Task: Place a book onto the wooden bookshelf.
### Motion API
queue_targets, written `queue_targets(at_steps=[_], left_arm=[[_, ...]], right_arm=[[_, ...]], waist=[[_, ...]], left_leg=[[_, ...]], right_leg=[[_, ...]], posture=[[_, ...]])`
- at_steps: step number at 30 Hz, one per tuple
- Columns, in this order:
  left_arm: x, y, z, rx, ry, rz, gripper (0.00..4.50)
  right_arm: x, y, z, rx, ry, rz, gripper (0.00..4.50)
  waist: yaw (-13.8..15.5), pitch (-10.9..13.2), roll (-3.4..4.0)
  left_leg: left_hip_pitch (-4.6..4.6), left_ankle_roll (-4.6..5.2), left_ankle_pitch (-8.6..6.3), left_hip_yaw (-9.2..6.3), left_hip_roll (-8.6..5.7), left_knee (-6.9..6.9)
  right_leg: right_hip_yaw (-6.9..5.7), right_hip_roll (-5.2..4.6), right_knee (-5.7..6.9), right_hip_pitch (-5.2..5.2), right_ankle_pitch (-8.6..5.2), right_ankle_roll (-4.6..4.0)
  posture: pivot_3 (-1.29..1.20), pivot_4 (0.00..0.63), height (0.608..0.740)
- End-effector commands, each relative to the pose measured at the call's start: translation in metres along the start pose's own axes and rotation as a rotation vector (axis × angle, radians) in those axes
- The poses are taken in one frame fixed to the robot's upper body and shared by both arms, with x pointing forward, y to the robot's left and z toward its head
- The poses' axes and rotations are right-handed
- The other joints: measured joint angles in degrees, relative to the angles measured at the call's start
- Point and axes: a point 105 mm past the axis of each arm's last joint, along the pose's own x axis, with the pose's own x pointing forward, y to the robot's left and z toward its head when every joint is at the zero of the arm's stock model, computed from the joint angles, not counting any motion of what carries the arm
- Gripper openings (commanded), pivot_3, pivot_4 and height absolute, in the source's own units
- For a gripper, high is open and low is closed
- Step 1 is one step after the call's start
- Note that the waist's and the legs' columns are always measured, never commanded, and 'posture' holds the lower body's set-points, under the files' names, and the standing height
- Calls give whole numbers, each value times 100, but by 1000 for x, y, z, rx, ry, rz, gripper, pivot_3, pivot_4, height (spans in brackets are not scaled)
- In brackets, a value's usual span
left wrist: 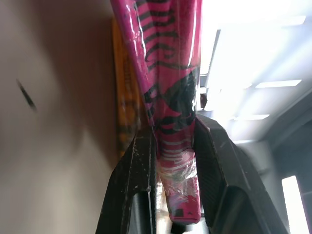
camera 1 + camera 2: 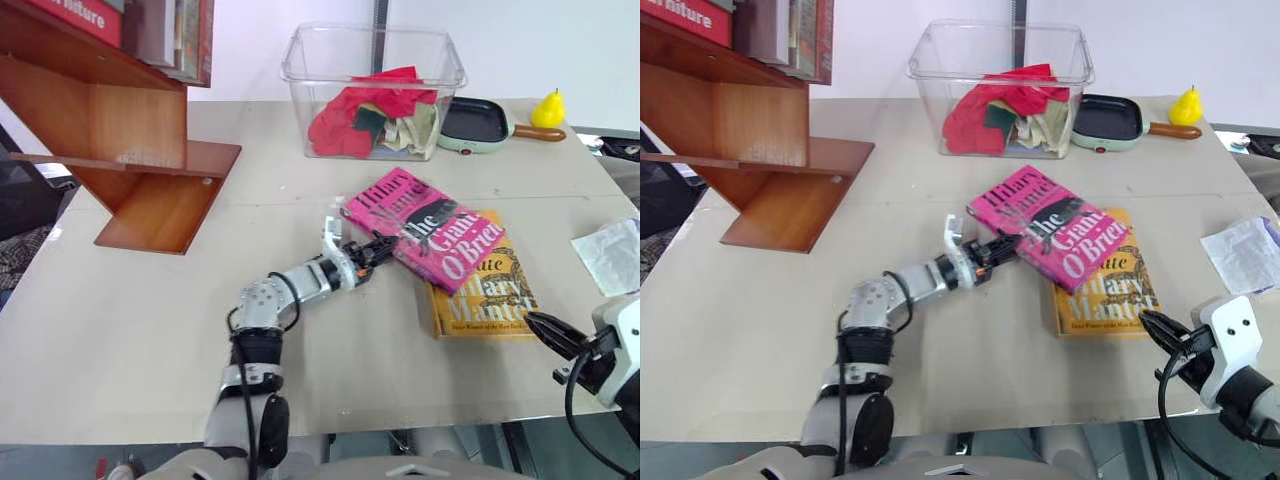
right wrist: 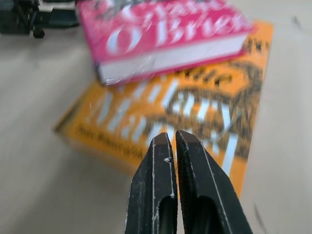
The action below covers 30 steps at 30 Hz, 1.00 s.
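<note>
A: Nearest the camera, lower right?
B: R gripper (image 2: 532, 320), fingers pressed together, nothing in them, tip just off the near edge of the yellow-orange book (image 2: 487, 290).

A: Mid-frame?
B: L gripper (image 2: 385, 246) clamped on the left edge of the pink "The Giant, O'Brien" hardback (image 2: 425, 228). Wrist cam: both black pads (image 1: 139, 165) squeeze the pink cover. Book lies partly over the yellow-orange one, centre-right of frame, on the beige table (image 2: 120, 330).

A: Further back?
B: Crumpled white sheet (image 2: 610, 255) at right edge. Wooden bookshelf (image 2: 120, 140) upper left, well apart from the pink book, red books (image 2: 85, 15) on it. Top centre: clear bin (image 2: 372, 90) w/ red cloths; right of it a small pan (image 2: 478, 122) and a yellow pear-shaped thing (image 2: 547, 108).
</note>
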Motion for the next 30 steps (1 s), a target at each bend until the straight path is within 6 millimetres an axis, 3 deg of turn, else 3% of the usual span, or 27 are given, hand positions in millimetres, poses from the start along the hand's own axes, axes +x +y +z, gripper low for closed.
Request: queue_targets(at_steps=[1,3,6,13,16,18,21,25,30], left_arm=[[-19,-63,34,200,-143,-227,543],[-33,-84,45,364,-172,-275,543],[-44,-93,50,584,-159,-265,543],[-74,-143,72,1691,-147,-213,543],[-92,-153,94,2156,-160,-101,543],[-107,-165,114,2368,-195,-1,543],[-135,-191,140,2575,-219,125,543],[-172,-212,157,2741,-179,271,543],[-226,-187,166,2662,210,459,543]], right_arm=[[8,-3,11,-34,-33,41,0],[15,-2,17,-37,-57,65,0],[23,0,21,-40,-68,87,0],[47,2,27,-44,-86,174,0],[54,5,27,-45,-85,224,0],[59,2,25,-54,-79,237,0],[70,-5,31,-62,-107,247,0],[89,-7,31,-48,-128,264,0],[107,14,37,-45,-140,391,0]], waist=[[11,5,0],[15,15,-1],[54,13,1],[59,41,-20],[62,48,-23],[70,49,-22],[57,72,-34],[3,83,-43],[-44,104,-19]], left_leg=[[-3,0,0,3,0,-2],[-16,-1,0,4,-1,-5],[-18,-1,0,5,-4,-17],[-17,-1,0,18,-10,-19],[-17,-1,0,21,-9,-20],[-16,-1,0,23,-8,-24],[-18,0,-1,24,-6,-24],[-20,0,-1,28,-2,-24],[-22,0,-1,42,5,-38]], right_leg=[[2,0,0,-5,0,-1],[3,-2,-2,-15,0,-2],[5,-2,-5,-18,-4,2],[13,-10,-12,-18,-10,9],[13,-10,-13,-19,-10,9],[14,-11,-14,-21,-10,9],[12,-10,-14,-24,-10,10],[11,-10,-14,-26,-9,13],[13,-12,-4,-48,-2,36]], posture=[[0,150,740],[0,150,740],[0,150,740],[0,150,740],[0,150,740],[0,150,740],[0,150,740],[0,150,740],[0,150,740]])
